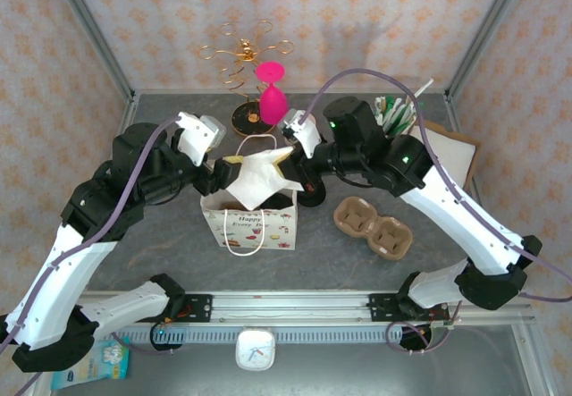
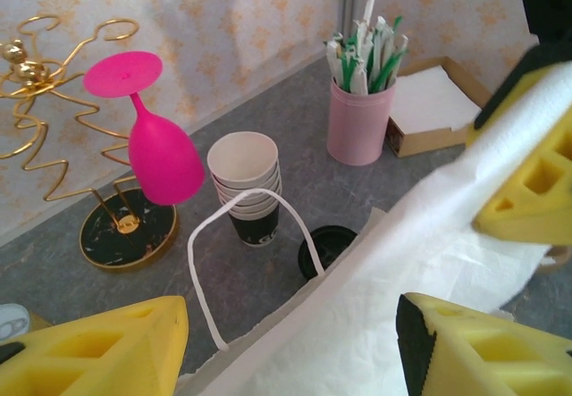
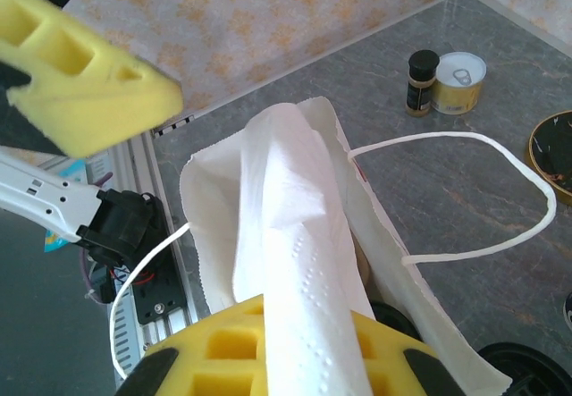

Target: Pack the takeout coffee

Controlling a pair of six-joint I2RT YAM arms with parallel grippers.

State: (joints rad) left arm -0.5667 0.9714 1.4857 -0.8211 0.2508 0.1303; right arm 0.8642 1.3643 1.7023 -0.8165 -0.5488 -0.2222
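Note:
A white printed paper bag stands at the table's middle, mouth up, with a white paper napkin held over it. My right gripper is shut on the napkin's upper end, just above the bag's right side. My left gripper hangs open over the bag's left rim, its yellow fingers wide apart with napkin and bag edge between them. The takeout coffee is hidden. A brown patch and a black round edge show inside the bag under the napkin.
An empty brown pulp carrier lies right of the bag, and a black lid lies to its left. Further back stand stacked cream cups, a pink straw cup, a napkin box and a pink glass on a gold stand.

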